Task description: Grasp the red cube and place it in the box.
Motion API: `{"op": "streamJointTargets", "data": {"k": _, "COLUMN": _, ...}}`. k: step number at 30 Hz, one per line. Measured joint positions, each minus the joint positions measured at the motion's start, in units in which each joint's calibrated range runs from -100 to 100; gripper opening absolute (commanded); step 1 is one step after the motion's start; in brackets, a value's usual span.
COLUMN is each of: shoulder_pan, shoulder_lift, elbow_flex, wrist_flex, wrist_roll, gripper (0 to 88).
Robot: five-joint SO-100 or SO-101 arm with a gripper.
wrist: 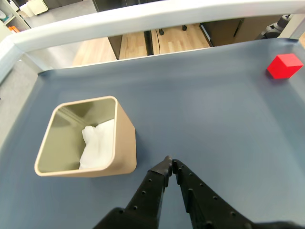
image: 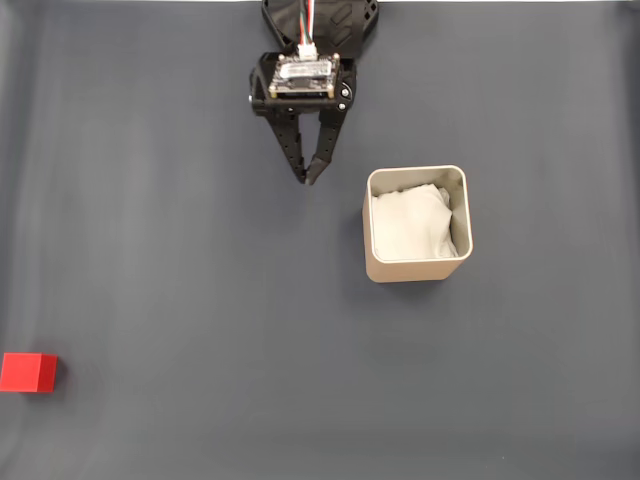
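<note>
One small bright red plain-faced cube [image: 28,372] lies at the lower left edge of the fixed view, its left side cut off by the frame; in the wrist view it sits at the upper right [wrist: 284,66], whole and unobstructed. One beige square box with rounded corners [image: 416,268] stands right of centre in the fixed view, well apart from the cube, with crumpled white paper [image: 411,224] inside; in the wrist view the box [wrist: 125,143] is at the lower left. One black two-finger tool [image: 309,178] hangs at the upper centre of the fixed view, its fingertips meeting with nothing between them, just up-left of the box. In the wrist view the tool [wrist: 169,163] rises from the bottom edge, its base cut off. Everything rests on a dark grey table [image: 180,250].
</note>
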Motion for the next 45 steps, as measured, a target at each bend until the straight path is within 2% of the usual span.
{"op": "streamJointTargets", "data": {"k": 13, "shoulder_pan": 8.0, "shoulder_lift": 30.6, "elbow_flex": -37.6, "wrist_flex": 12.8, "wrist_roll": 0.6, "gripper": 0.2}}
{"op": "streamJointTargets", "data": {"k": 34, "shoulder_pan": 24.0, "shoulder_lift": 80.8, "elbow_flex": -88.4, "wrist_flex": 20.2, "wrist_roll": 2.0, "gripper": 0.2}}
{"op": "streamJointTargets", "data": {"k": 45, "shoulder_pan": 28.4, "shoulder_lift": 101.5, "elbow_flex": -110.7, "wrist_flex": 22.0, "wrist_roll": 2.6, "gripper": 0.2}}
